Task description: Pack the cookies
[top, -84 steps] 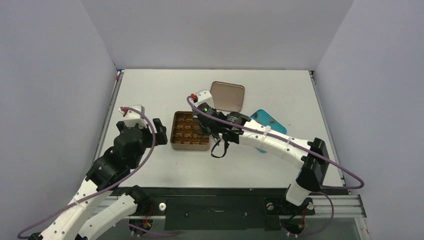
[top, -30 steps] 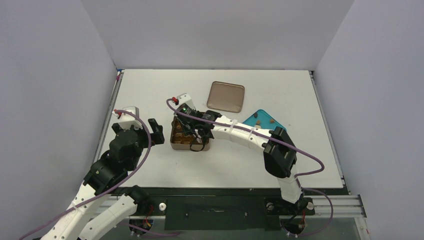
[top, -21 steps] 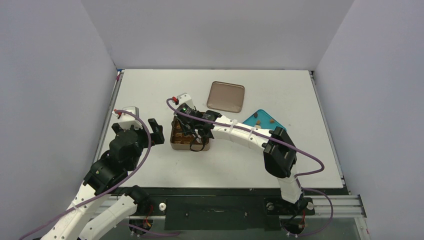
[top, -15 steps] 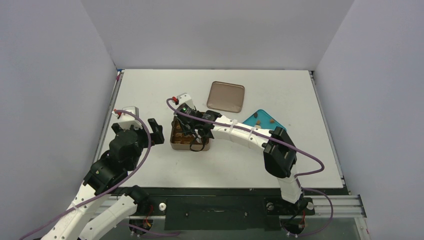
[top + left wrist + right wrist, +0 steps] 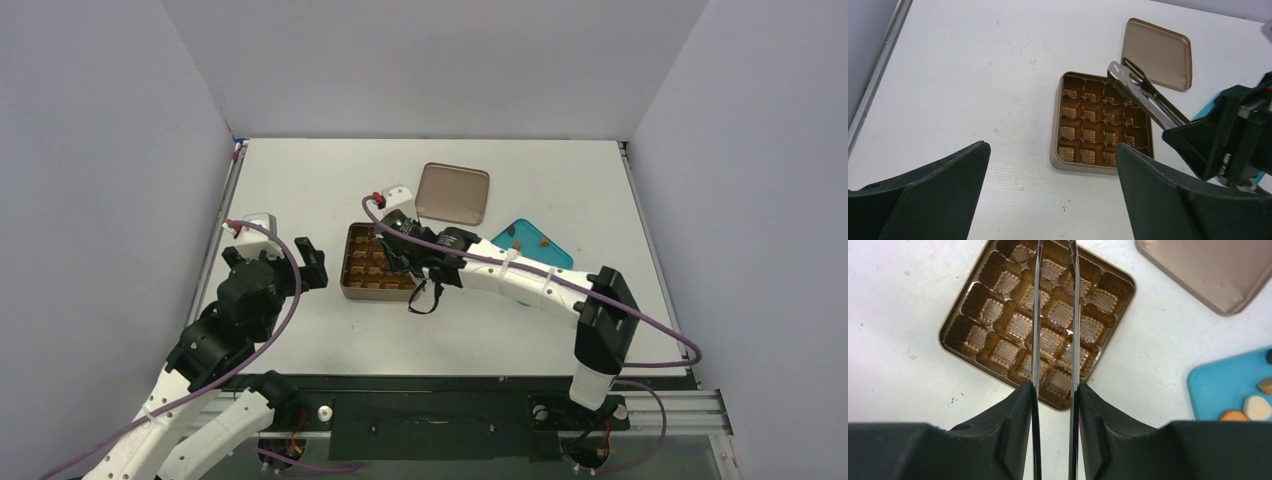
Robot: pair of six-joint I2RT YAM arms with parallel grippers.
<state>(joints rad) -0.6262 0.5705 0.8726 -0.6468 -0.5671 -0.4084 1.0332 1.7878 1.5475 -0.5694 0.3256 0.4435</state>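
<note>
White table (image 5: 300, 180), tongs (image 5: 1037, 315) over gridded tin (image 5: 998, 282), cookies (image 5: 1257, 407) on teal plate (image 5: 1218, 385)

Feed looks fine from my end: bright, even overhead light, and the white table (image 5: 300, 180) is nearly blown out. Shadows are soft, just a thin one under the tin (image 5: 1054, 125) at 6 o'clock. The tongs (image 5: 1037, 315) show streaky glints. The left gripper (image 5: 1052, 146) is near-black and detail-free at 5 and 7 o'clock.
</note>
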